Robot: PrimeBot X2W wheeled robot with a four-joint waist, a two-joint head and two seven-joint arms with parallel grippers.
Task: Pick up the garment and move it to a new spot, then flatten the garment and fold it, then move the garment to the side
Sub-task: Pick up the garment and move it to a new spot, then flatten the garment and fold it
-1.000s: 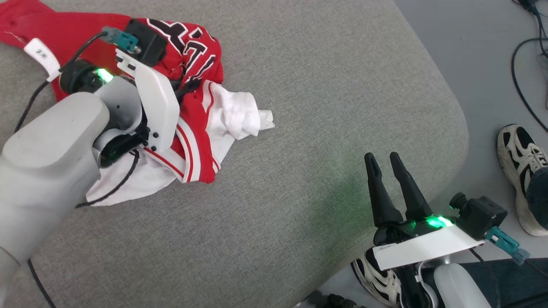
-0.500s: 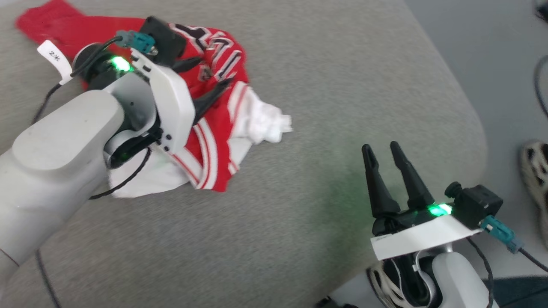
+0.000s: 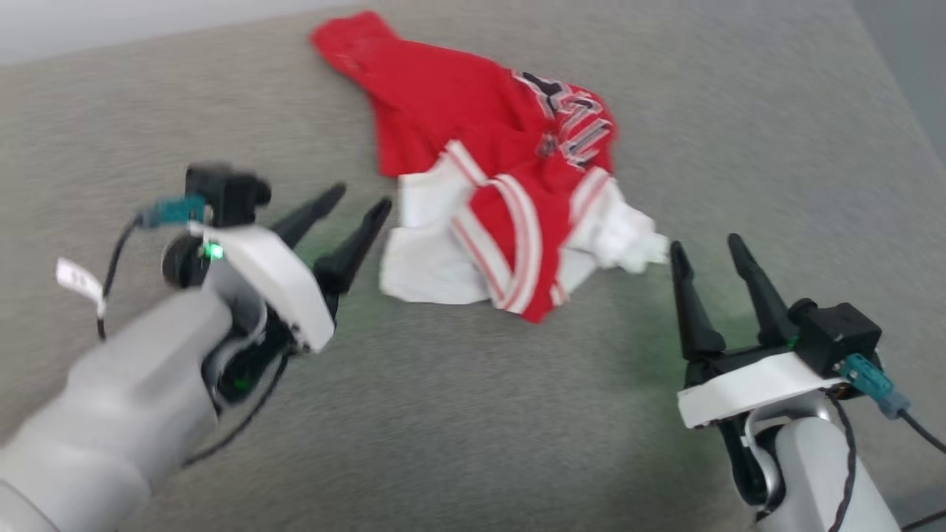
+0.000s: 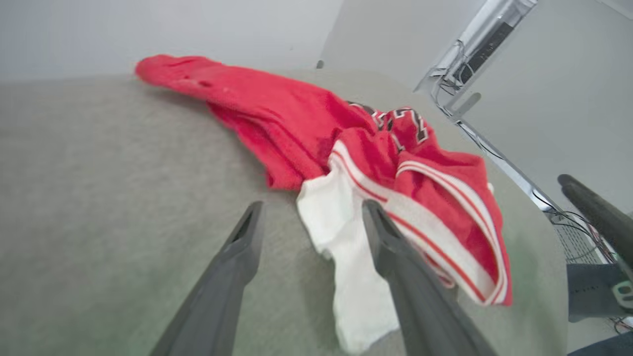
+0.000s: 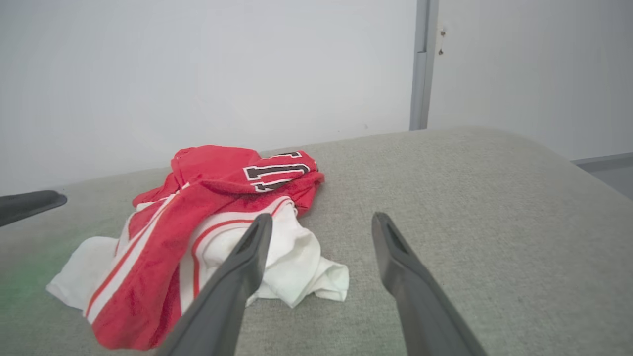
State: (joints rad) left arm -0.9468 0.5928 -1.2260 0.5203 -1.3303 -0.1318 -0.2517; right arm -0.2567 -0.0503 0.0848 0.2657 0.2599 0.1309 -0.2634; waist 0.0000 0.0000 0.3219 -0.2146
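Garment (image 3: 510,185) lay crumpled on the grey cushion (image 3: 473,414) in the head view. The left gripper (image 3: 362,196) was just left of it and the right gripper (image 3: 704,244) just right, both spread and empty. In the left wrist view, the garment (image 4: 306,123) lay just ahead of that gripper. In the right wrist view, it lay ahead and leftward.

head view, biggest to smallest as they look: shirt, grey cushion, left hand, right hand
1. grey cushion
2. shirt
3. left hand and right hand: alike in look, both near the camera, so unranked
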